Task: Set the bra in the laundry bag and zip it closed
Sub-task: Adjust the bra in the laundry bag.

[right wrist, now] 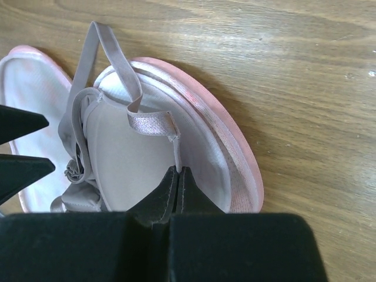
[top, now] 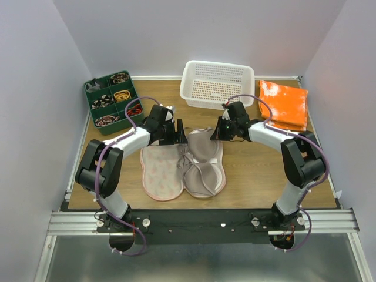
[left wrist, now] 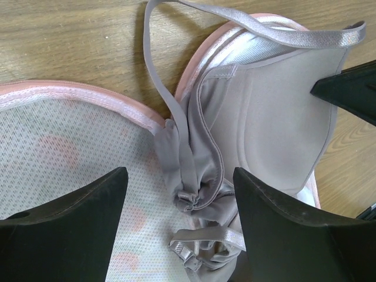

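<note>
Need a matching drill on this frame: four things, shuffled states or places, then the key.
Things:
1. left gripper
2. right gripper
3. laundry bag
4. white basket

States or places:
A. lying opened out flat, unzipped
B. at the far edge of the table
C. shut on a thin strap of the bra
D. open, above the middle of the bag

Pairs: 1-D; 2-C; 3-A; 4-B

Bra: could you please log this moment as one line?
laundry bag open | bra in right half | right fingers shut on bra strap | left fingers open above
</note>
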`<action>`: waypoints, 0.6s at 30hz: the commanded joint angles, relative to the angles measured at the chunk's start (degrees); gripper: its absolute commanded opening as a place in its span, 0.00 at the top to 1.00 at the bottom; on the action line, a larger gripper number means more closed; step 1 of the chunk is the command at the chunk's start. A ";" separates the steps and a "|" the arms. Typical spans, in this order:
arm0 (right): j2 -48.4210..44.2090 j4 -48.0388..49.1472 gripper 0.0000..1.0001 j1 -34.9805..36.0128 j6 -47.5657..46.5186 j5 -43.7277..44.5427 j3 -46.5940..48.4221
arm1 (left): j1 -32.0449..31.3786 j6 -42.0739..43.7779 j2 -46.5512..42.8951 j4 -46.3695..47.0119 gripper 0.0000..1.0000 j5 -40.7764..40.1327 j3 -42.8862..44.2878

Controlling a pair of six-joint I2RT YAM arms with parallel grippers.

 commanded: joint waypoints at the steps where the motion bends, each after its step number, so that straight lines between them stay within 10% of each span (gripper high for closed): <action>1: 1.43 -1.22 0.99 -0.42 1.41 3.97 0.34 | 0.33 -0.17 -1.75 -0.12 0.19 -1.48 -0.12; 13: 2.48 -5.88 0.94 -0.42 1.15 13.02 1.40 | 0.41 0.01 -2.71 -0.38 0.21 -2.36 -1.18; 18: 1.69 -7.99 0.65 -0.34 0.98 14.34 2.01 | 0.33 0.10 -2.98 -0.56 0.20 -2.36 -0.57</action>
